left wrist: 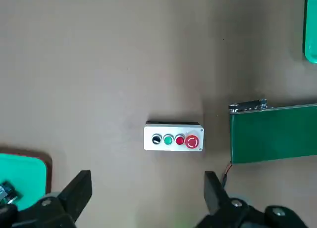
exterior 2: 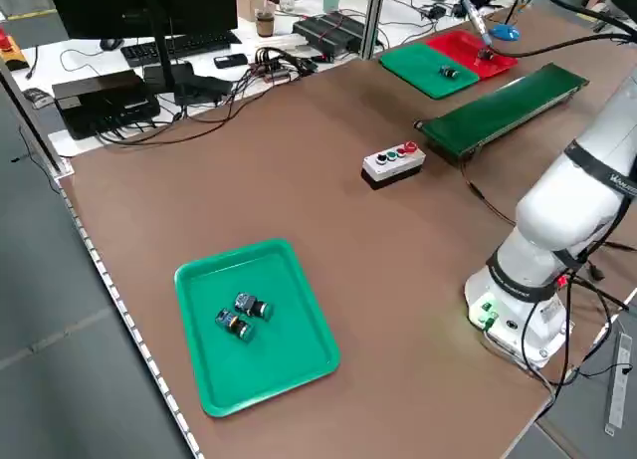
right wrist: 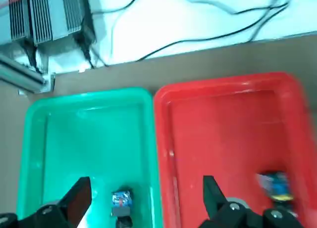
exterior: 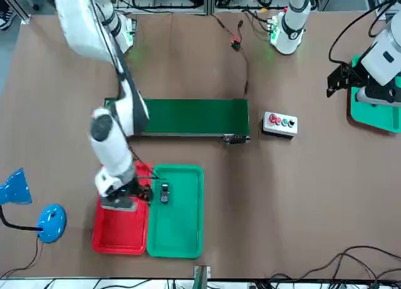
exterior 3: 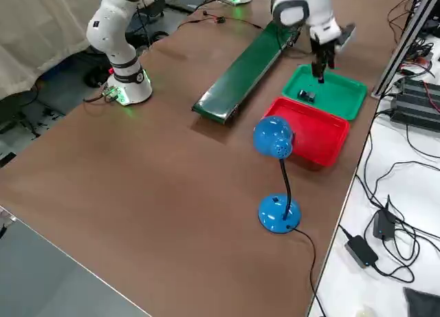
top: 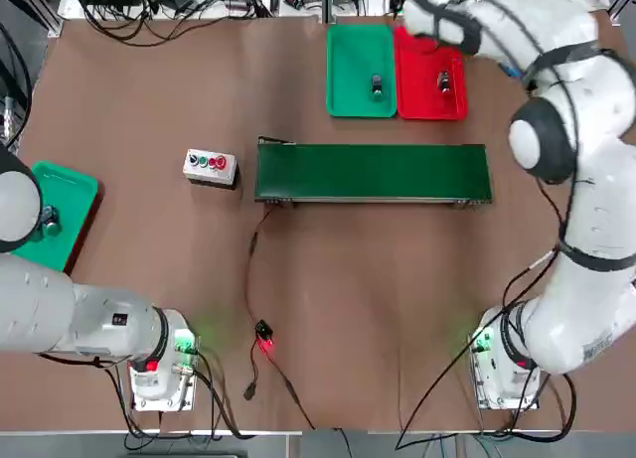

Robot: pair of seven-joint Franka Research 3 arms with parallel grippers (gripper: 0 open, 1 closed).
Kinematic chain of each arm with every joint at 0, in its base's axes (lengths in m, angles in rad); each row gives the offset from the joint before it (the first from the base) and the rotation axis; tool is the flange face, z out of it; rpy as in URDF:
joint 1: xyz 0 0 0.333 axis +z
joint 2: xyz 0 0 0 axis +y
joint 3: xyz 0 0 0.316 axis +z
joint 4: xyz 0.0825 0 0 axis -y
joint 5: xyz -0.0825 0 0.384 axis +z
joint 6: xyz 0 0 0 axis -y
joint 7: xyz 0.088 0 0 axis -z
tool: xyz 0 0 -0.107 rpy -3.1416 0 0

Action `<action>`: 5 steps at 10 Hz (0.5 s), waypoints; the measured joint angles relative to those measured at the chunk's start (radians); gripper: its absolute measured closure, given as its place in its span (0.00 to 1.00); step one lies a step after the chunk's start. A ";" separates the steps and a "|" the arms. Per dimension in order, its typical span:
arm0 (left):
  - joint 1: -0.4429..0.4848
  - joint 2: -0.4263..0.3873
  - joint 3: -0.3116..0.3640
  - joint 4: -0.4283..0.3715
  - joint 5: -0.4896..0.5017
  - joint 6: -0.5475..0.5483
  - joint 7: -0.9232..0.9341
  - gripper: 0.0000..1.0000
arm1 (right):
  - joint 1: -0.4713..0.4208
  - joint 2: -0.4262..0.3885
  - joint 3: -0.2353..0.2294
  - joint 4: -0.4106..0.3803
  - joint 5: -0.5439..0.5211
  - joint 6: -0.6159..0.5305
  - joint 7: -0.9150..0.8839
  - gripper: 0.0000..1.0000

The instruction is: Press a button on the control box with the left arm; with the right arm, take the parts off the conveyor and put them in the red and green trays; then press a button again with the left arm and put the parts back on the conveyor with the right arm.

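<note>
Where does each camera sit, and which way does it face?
Top: overhead, looking down; both arms, conveyor.
Front: across the table; right tool over trays.
Left side: raised; control box, left arm.
Right side: raised; blue lamp, right arm.
Left wrist: down at box; left tool.
Right wrist: down at trays.
Shared: red tray in top and right wrist.

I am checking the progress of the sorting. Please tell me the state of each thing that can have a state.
conveyor: no parts on the belt.
green tray: holds one part.
red tray: holds one part.
second green tray: holds two parts.
control box: untouched.
right gripper: open, empty, above the two trays.
left gripper: open, parked, short of the control box.
</note>
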 joint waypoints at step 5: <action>0.000 0.000 0.001 0.000 0.000 0.000 0.000 0.00 | -0.178 -0.355 0.000 -0.054 0.000 -0.434 -0.189 0.01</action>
